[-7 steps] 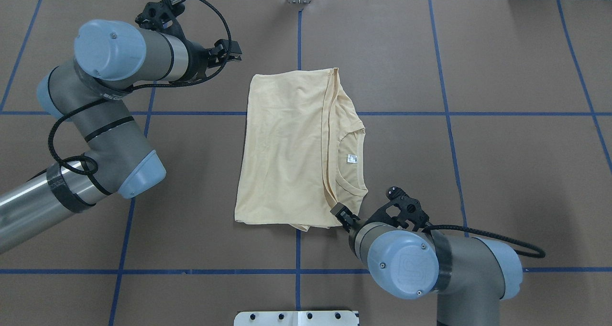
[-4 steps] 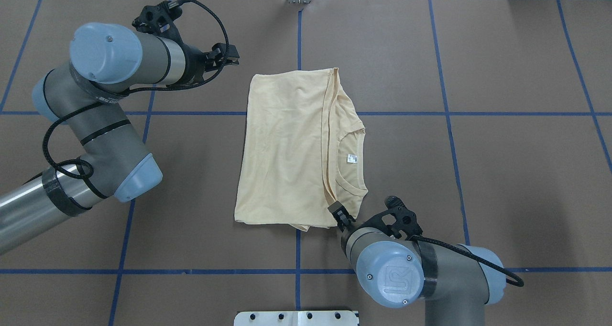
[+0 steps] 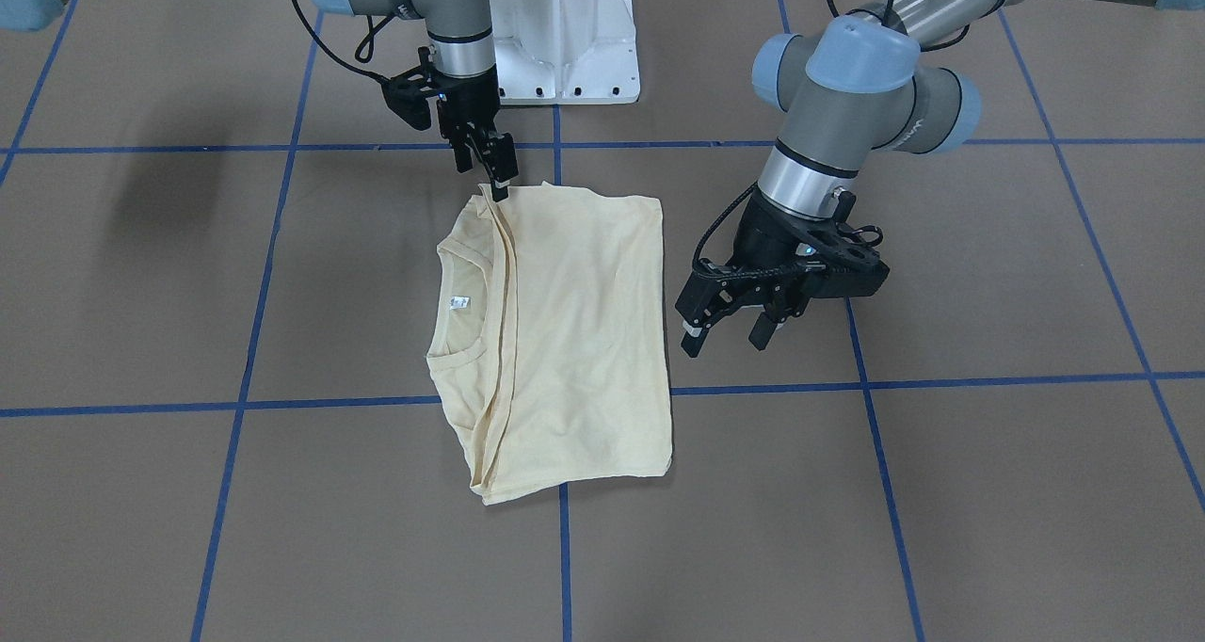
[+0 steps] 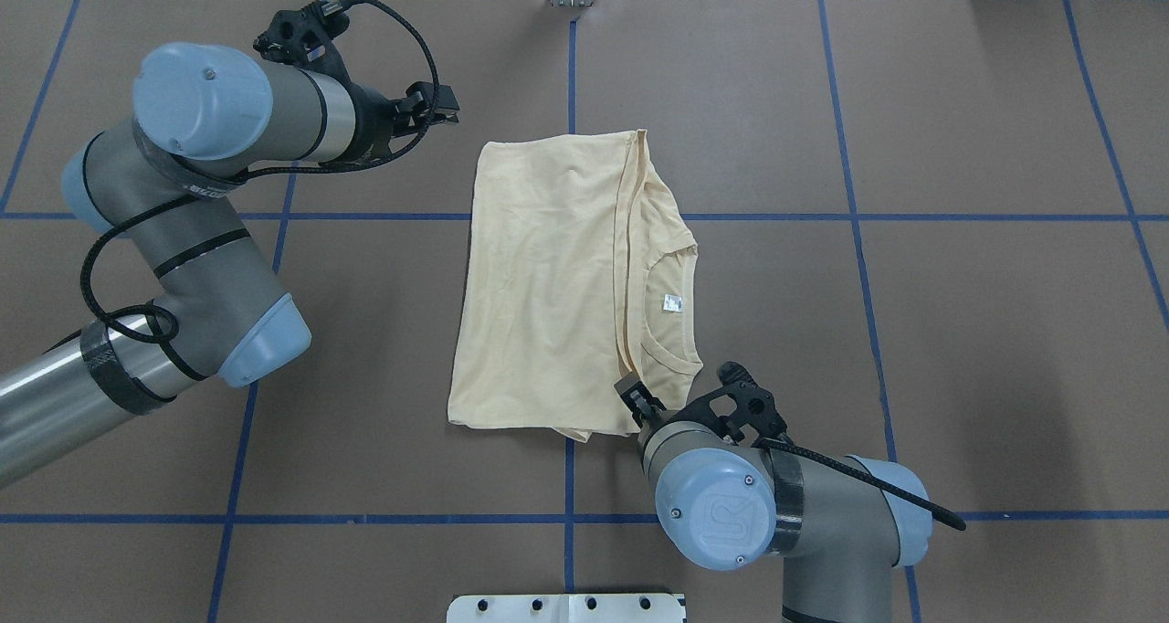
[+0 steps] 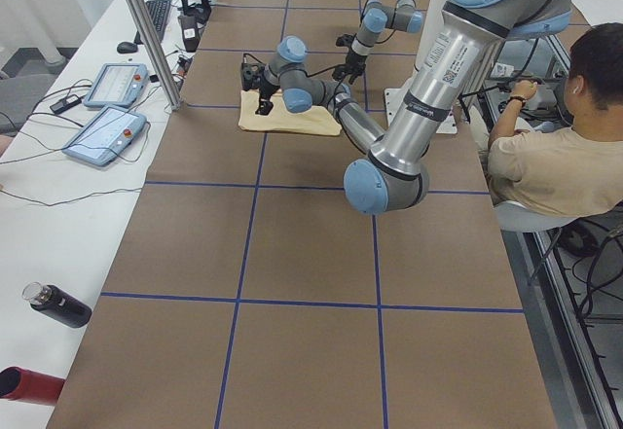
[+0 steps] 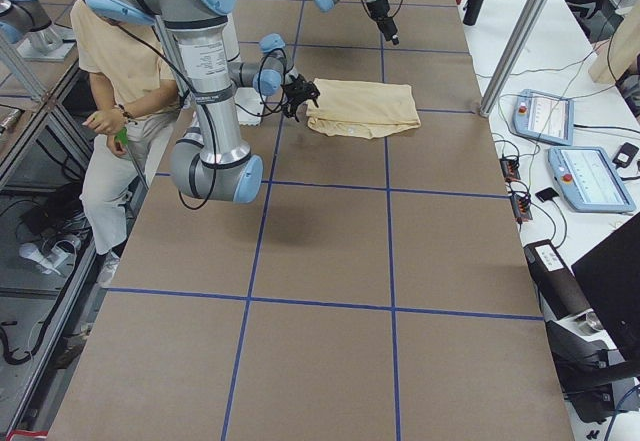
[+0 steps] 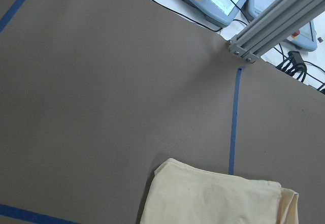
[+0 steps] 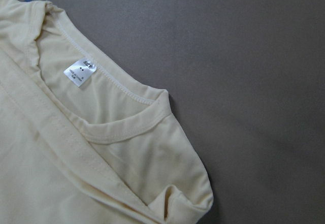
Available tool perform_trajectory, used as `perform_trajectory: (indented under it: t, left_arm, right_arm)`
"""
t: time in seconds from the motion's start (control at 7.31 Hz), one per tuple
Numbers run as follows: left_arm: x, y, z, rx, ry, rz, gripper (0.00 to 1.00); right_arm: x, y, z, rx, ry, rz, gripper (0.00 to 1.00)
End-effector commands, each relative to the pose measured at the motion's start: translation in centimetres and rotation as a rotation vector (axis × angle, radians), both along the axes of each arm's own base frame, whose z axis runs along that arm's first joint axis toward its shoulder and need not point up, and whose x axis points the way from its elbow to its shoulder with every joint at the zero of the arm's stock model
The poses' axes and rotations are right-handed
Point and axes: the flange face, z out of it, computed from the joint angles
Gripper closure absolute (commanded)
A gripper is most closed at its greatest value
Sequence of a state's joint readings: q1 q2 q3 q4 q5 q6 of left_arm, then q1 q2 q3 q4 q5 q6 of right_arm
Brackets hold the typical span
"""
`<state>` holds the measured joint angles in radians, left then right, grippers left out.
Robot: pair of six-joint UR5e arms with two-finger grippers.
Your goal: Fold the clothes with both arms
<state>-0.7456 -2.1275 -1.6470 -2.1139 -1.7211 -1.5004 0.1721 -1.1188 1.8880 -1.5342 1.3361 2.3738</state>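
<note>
Shirt (image 4: 539, 285): folded to rectangle; further fold judged outstanding. Left pincer (image 3: 727, 336) spread beside shirt; right pincer (image 3: 498, 186) at shirt's corner, closure not discernible.

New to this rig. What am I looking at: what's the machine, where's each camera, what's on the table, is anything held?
The machine is a left arm and a right arm, each ending in a two-finger gripper, at a brown table marked with blue tape. One camera looks down from behind the robot, one faces it, one sits at each table end, and one rides on each wrist. On the table lies one cream T-shirt, folded to a rough rectangle, its neck label showing. The left gripper hangs open beside it, holding nothing. The right gripper is at the shirt's edge nearest the robot; whether it pinches cloth cannot be told.
</note>
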Motion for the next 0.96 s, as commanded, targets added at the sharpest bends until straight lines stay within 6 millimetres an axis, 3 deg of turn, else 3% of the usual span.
perform_trajectory:
  t: [0.0,0.82]
  left_arm:
    - [0.0,0.0,-0.2,-0.001,0.005,0.000,0.01]
    - [-0.4,0.4,-1.0,0.007,0.021,0.003,0.01]
  right_arm:
    - [-1.4,-0.7,0.2,0.011,0.025,-0.008,0.07]
    - [-1.7,-1.4,1.1,0.004,0.047,0.000,0.27]
